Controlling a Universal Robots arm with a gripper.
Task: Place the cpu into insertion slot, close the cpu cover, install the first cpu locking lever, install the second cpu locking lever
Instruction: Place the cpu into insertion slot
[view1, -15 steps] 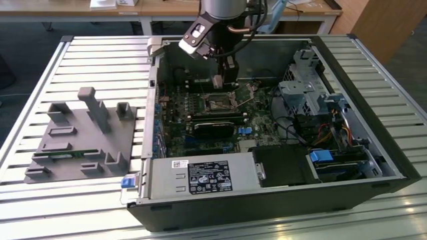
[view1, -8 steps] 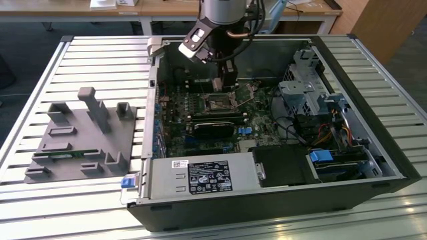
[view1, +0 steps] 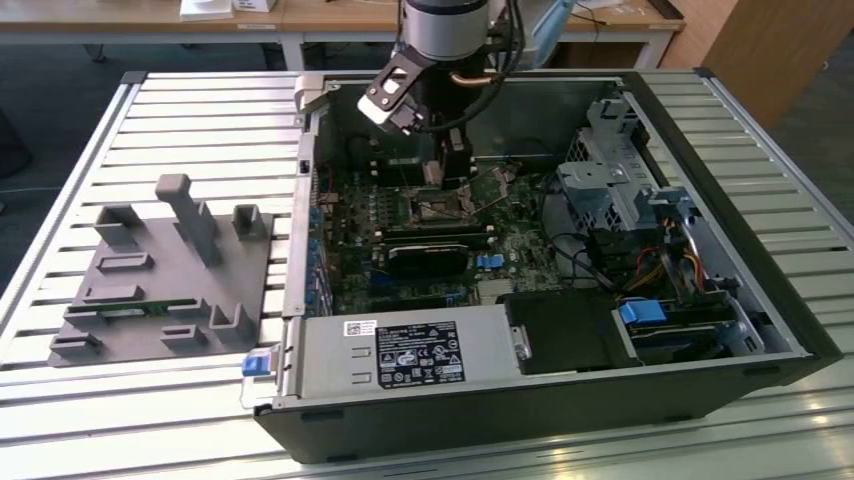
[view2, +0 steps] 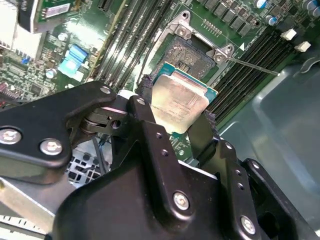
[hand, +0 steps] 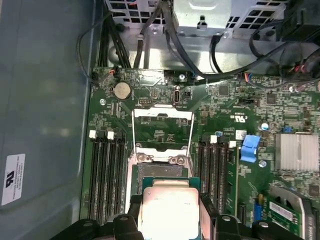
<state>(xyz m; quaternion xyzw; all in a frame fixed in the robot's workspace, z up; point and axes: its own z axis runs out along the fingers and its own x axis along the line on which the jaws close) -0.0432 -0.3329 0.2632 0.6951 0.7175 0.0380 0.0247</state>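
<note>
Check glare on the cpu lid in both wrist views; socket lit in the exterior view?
First wrist view: the small square silver-grey cpu top is washed pale by glare. Second wrist view: milder sheen, faint surface marks show. Exterior view: the dark square insertion slot sits in dim shade.

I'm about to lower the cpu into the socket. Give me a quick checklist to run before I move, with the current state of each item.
1. Grip: the tool clamps the cpu by two opposite edges: ok.
2. Cover: the cpu cover lies swung open, off the insertion slot: ok.
3. Slot free of loose parts: ok where it shows; the cpu hides its near edge in the first wrist view.
4. Chip square to the slot: cannot tell.
5. Chip corner orientation against the slot: cannot tell.
6. Lever: one locking lever sticks out beside the slot, clear of it: ok.
</note>
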